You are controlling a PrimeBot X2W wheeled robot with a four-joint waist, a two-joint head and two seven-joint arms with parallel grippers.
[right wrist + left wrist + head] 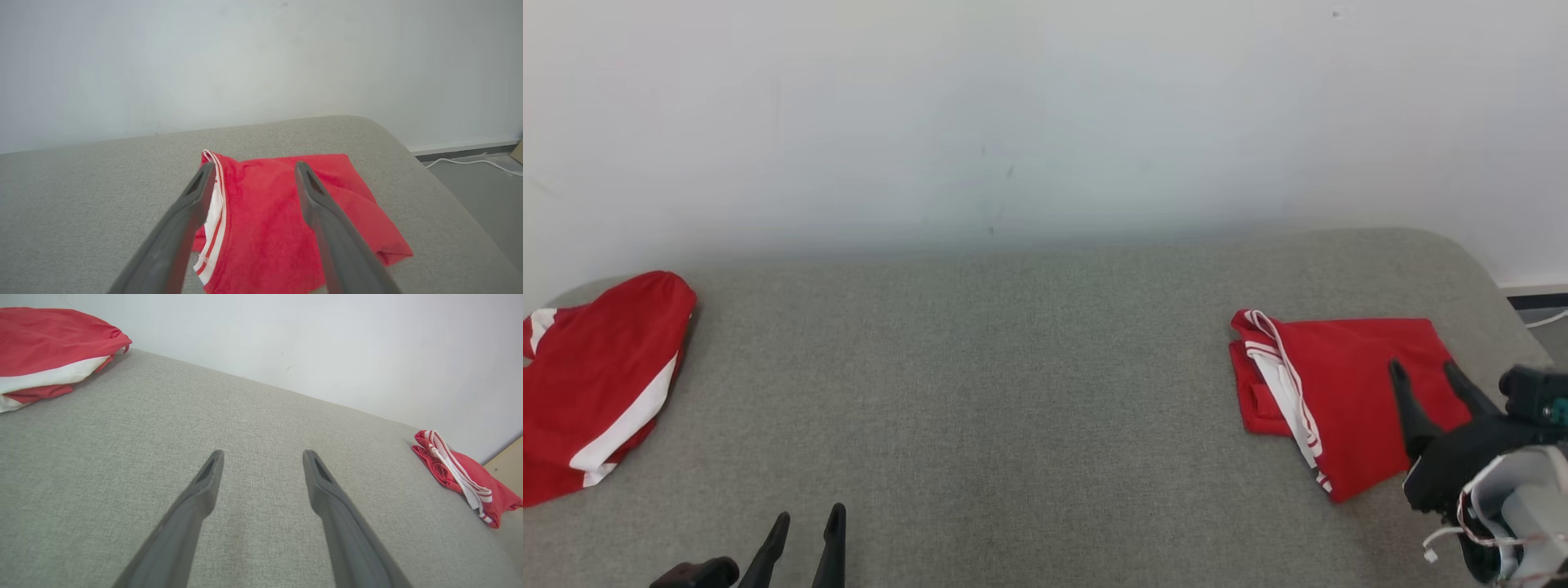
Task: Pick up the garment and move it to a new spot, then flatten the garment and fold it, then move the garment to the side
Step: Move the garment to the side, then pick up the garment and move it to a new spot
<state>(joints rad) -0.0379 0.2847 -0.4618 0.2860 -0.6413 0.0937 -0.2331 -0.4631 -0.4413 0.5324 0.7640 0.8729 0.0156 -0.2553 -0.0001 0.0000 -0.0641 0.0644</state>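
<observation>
Left gripper [809, 513] wide, empty, over grey cushion [1013, 367]. Right gripper [1423, 367] wide, empty, over folded red garment [1339, 384] at cushion's right end. Second red garment [596, 384] bunched at left end.

Grey fabric-covered cushion [1013, 367] with rounded corners, set against a plain white wall [1045, 106]; grey floor [482, 196] at its right end, bearing a white cable [466, 161].
</observation>
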